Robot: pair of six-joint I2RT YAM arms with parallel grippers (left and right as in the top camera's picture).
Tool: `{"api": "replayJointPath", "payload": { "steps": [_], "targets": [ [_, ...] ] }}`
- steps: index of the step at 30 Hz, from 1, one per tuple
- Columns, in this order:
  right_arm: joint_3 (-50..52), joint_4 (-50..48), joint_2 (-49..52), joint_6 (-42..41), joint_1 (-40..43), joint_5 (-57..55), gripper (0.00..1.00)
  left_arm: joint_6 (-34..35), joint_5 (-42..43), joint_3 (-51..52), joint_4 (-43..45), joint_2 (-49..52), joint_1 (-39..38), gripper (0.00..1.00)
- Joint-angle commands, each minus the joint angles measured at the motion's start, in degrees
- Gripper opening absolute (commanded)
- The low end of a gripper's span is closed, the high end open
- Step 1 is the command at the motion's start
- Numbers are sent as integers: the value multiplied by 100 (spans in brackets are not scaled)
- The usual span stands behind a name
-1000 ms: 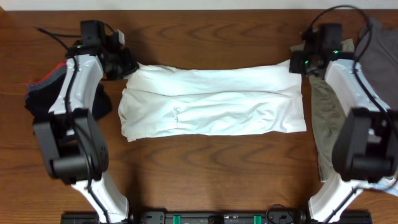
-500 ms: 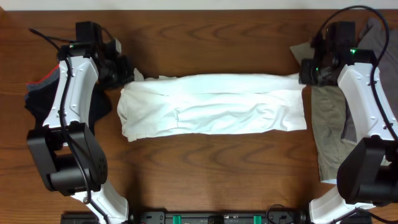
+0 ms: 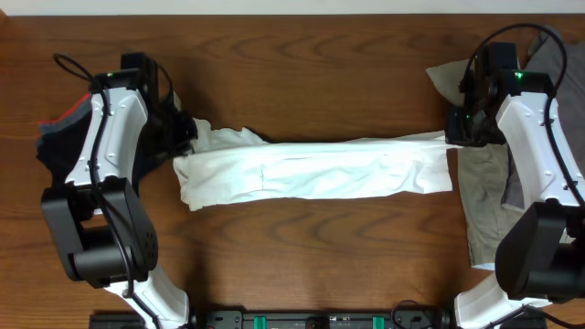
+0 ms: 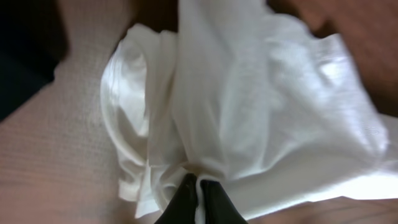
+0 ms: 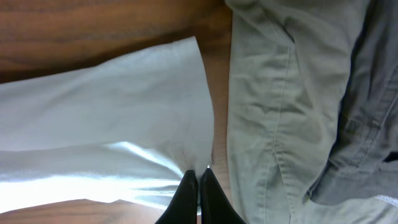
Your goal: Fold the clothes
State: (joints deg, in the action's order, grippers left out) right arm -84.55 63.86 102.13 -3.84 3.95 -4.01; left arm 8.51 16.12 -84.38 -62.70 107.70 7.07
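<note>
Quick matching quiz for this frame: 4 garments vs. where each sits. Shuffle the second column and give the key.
Things:
1. white T-shirt
2. beige garment
3. grey garment
4. dark pile

Places:
A. far right, beyond the beige one
B. far left, with some red trim showing
C. stretched across the middle, with the left gripper and right gripper shut on its ends
D. lying flat just right of the T-shirt's right end

Pairs: 1-C, 2-D, 3-A, 4-B

Wooden table (image 3: 311,251), white T-shirt (image 3: 320,170), beige garment (image 3: 477,203)
</note>
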Motion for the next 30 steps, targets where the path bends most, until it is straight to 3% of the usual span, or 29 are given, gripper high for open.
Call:
{"api": "replayJointPath", "payload": {
  "steps": [1,8,12,19,22,26,30],
  "targets": [
    [4,79,-76,96,66,-219,2,-101,-208,197,-28,4,35,6],
    [260,304,-76,120,55,-153,2,-101,-210,463,-26,4,35,6],
    [516,422,-76,175,55,-181,16,-101,-210,505,-26,4,35,6],
    [581,170,-76,175,48,-92,16,-98,-208,509,-28,4,35,6],
    [581,120,-76,295,31,645,13,-98,-208,509,-74,4,35,7],
    [581,114,-76,1073,-98,2098,13,-98,-208,516,-190,4,35,7],
    [645,-9,-76,1198,-304,2354,13,-98,-208,557,-291,4,35,7]
  ]
}}
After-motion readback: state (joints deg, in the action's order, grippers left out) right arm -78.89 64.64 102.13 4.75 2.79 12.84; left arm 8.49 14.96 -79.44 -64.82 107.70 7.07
